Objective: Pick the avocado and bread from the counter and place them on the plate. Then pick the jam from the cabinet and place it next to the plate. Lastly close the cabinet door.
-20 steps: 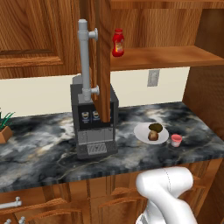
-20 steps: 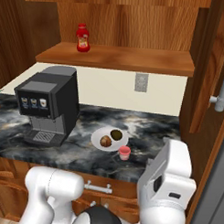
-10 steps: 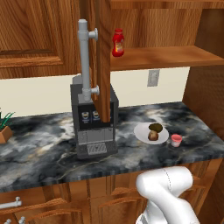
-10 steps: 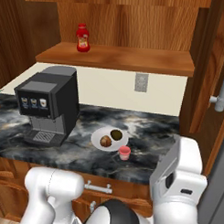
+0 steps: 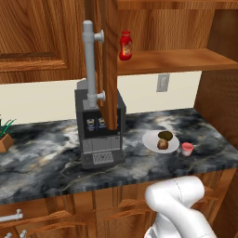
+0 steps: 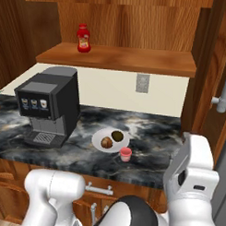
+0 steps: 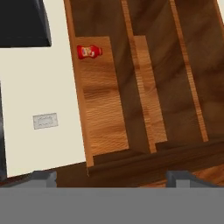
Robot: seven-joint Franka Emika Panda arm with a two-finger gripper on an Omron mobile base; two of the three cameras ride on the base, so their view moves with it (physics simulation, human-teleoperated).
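The white plate (image 5: pixel 149 139) (image 6: pixel 97 141) lies on the dark marble counter (image 5: pixel 46 162) right of the coffee machine. On it rest the dark green avocado (image 5: pixel 165 135) (image 6: pixel 117 135) and the brown bread (image 5: pixel 162 144) (image 6: pixel 106 142). The small pink jam (image 5: pixel 187 148) (image 6: pixel 126 154) stands on the counter just beside the plate. The cabinet door (image 5: pixel 109 65) hangs open, edge-on, with its grey bar handle (image 5: pixel 89 60). In the hand view my gripper (image 7: pixel 111 177) is open, nothing between its fingertips (image 7: pixel 41 177), and faces the cabinet's wooden shelf (image 7: pixel 105 100).
A red labelled bottle (image 5: pixel 125 45) (image 6: pixel 83 38) (image 7: pixel 89 51) stands on the cabinet shelf. The black coffee machine (image 5: pixel 100 130) (image 6: pixel 48 105) sits left of the plate. A wall outlet (image 6: pixel 142 82) (image 7: pixel 45 121) is below the shelf. Another grey handle (image 6: pixel 224 98) juts in at the right edge.
In the right base view my white forearm has shifted a little to the right. The plate, food, jam and door have not moved.
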